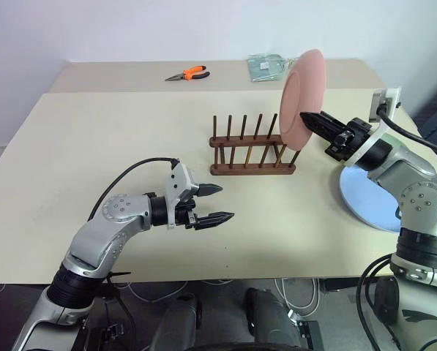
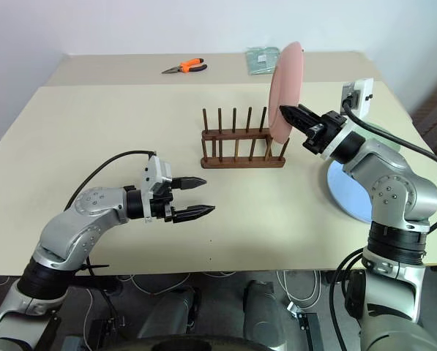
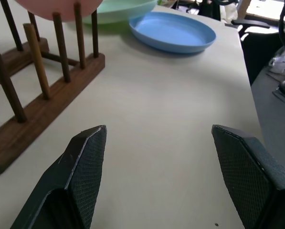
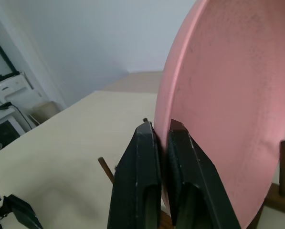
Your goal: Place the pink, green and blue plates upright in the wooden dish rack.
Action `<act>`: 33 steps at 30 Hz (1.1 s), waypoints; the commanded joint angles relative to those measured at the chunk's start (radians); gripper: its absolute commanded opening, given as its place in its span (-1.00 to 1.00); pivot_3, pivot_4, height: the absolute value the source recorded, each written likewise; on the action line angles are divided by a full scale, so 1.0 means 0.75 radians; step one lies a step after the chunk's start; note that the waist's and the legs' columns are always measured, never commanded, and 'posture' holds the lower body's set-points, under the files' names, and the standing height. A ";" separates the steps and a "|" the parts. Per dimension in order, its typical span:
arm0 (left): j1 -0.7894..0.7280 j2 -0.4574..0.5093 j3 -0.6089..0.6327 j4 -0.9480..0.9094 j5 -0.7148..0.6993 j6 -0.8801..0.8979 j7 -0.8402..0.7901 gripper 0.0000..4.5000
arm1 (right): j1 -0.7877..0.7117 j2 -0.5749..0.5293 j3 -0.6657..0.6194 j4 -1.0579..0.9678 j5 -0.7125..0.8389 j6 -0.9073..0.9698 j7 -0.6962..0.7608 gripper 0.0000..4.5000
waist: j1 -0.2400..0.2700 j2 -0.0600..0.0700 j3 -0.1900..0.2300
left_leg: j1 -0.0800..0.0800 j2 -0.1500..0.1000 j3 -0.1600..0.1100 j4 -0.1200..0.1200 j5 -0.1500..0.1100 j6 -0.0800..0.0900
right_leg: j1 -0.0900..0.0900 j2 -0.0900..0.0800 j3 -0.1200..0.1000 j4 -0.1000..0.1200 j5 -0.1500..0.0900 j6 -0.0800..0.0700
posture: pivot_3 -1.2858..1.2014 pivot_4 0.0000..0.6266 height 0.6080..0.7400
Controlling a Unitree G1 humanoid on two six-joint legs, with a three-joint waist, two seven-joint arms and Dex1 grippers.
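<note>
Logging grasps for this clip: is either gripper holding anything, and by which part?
The right gripper pinches the pink plate at its rim, upright at the rack's end. The left gripper is open, holding nothing.

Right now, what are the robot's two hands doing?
Left hand: open, holding nothing.
Right hand: fingers nearly together on the rim of the pink plate, which is held upright above the wooden rack.

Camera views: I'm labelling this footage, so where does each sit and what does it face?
Head pair: looks down over the table at both arms.
Left wrist: looks past its open fingers at the dish rack and blue plate.
Right wrist: looks along its fingers at the pink plate.
All show the rack.
</note>
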State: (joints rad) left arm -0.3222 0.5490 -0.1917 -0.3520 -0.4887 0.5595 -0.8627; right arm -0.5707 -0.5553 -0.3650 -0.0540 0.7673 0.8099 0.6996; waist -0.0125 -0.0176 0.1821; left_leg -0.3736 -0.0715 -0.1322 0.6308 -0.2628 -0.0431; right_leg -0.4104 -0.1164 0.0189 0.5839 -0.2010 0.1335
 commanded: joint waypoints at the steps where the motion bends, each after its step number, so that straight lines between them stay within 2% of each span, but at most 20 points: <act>1: 0.004 -0.004 0.000 -0.047 0.013 -0.017 0.005 0.63 | -0.040 -0.046 0.005 0.007 -0.022 -0.069 0.030 -0.11 | 0.000 0.000 0.000 | 0.000 0.000 0.000 0.000 0.000 0.000 | 0.000 0.000 0.000 0.000 0.000 0.000 | 0.03 -0.52 1.00; 4: 0.011 -0.006 0.003 -0.052 0.018 -0.016 0.005 0.63 | -0.044 -0.087 0.003 0.007 -0.102 -0.167 0.005 0.58 | 0.000 0.000 0.000 | 0.000 0.000 0.000 0.000 0.000 0.000 | 0.000 0.000 0.000 0.000 0.001 0.001 | 0.03 -0.52 1.00; 9: 0.030 -0.008 0.006 -0.056 0.032 -0.019 0.012 0.63 | 0.024 -0.237 -0.125 -0.055 -0.151 -0.272 -0.005 0.58 | 0.008 0.000 0.001 | -0.001 -0.001 0.000 0.000 0.000 0.000 | 0.000 0.000 0.000 -0.001 0.001 0.003 | 0.03 -0.52 1.00; 13: 0.037 -0.006 -0.003 -0.047 0.040 -0.027 0.001 0.63 | 0.222 -0.411 -0.119 -0.059 -0.309 -0.367 0.060 0.58 | 0.009 0.000 0.000 | -0.001 0.000 0.000 0.000 -0.001 0.001 | 0.002 0.000 0.000 -0.003 -0.001 0.002 | 0.03 -0.52 1.00; 16: 0.019 -0.015 -0.022 -0.017 0.054 -0.040 -0.018 0.63 | 0.371 -0.556 0.046 0.056 -0.613 -0.591 0.073 0.95 | 0.003 0.000 0.000 | 0.000 -0.001 0.002 0.001 -0.001 0.001 | 0.002 -0.001 0.000 -0.003 -0.002 0.001 | 0.03 -0.52 1.00; 21: -0.027 -0.038 -0.056 0.032 0.089 -0.064 -0.045 0.63 | 0.338 -0.668 0.400 0.479 -1.166 -1.105 -0.113 0.98 | -0.009 0.002 0.000 | 0.002 0.000 0.008 0.001 -0.001 0.002 | 0.002 -0.001 0.003 -0.002 -0.004 0.002 | 0.03 -0.52 1.00; 23: -0.032 -0.043 -0.056 0.037 0.095 -0.066 -0.050 0.63 | 0.262 -0.660 0.479 0.637 -1.280 -1.222 -0.190 0.98 | -0.009 0.004 0.001 | 0.002 0.001 0.008 0.001 -0.001 0.001 | 0.002 -0.001 0.004 -0.002 -0.003 0.002 | 0.03 -0.52 1.00; 26: -0.023 -0.040 -0.054 0.027 0.102 -0.066 -0.049 0.63 | 0.147 -0.628 0.571 0.846 -1.394 -1.355 -0.284 0.63 | -0.007 0.005 0.002 | 0.002 0.000 0.010 0.001 -0.001 0.002 | 0.001 -0.001 0.006 -0.003 -0.001 -0.002 | 0.03 -0.52 1.00; 29: 0.001 -0.030 -0.048 0.006 0.111 -0.065 -0.038 0.63 | 0.074 -0.605 0.624 0.974 -1.458 -1.444 -0.342 -0.05 | -0.005 0.005 0.002 | 0.002 0.000 0.010 0.001 -0.001 0.002 | 0.001 -0.001 0.006 -0.003 0.000 -0.002 | 0.03 -0.52 1.00; 33: 0.024 -0.020 -0.034 -0.016 0.115 -0.056 -0.024 0.63 | 0.051 -0.612 0.602 0.947 -1.447 -1.501 -0.346 -0.97 | -0.001 0.005 0.002 | 0.002 0.000 0.009 0.001 -0.001 0.002 | 0.002 -0.001 0.006 -0.003 0.000 -0.002 | 0.03 -0.52 1.00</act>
State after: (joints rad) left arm -0.3081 0.5306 -0.2327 -0.3216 -0.4033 0.5298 -0.8837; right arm -0.5073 -0.9972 0.1143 0.6834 -0.3255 -0.2922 0.4486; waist -0.0133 -0.0141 0.1835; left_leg -0.3724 -0.0717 -0.1253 0.6319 -0.2634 -0.0417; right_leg -0.4092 -0.1172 0.0237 0.5819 -0.2013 0.1321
